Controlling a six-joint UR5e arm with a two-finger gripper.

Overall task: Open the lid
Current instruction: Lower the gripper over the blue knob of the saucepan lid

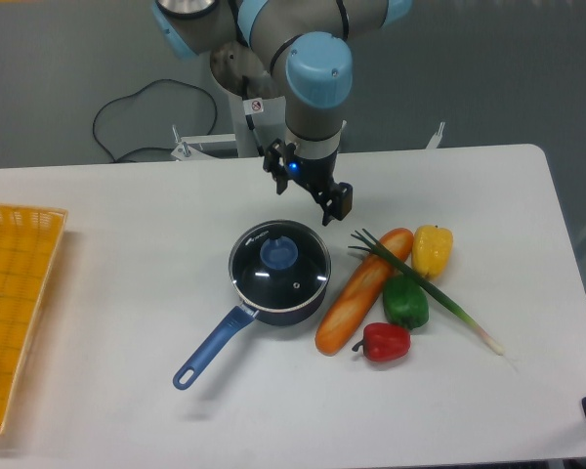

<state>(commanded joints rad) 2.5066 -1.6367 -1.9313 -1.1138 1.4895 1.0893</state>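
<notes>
The lid (pixel 298 283) is round clear glass with a dark rim and a blue centre knob (pixel 278 254). It sits closed on the small dark-blue saucepan (pixel 291 313), whose long blue handle (pixel 213 346) points to the front left. My gripper (pixel 308 184) hangs just behind and above the lid, a little right of the knob. Its two black fingers (pixel 339 201) are spread apart with nothing between them. It does not touch the lid.
Right of the pan lie a long orange bread roll (pixel 361 293), a yellow pepper (pixel 432 250), a green pepper (pixel 405 302), a red pepper (pixel 384 342) and a spring onion (pixel 449 305). A yellow basket (pixel 15 303) stands at the left edge.
</notes>
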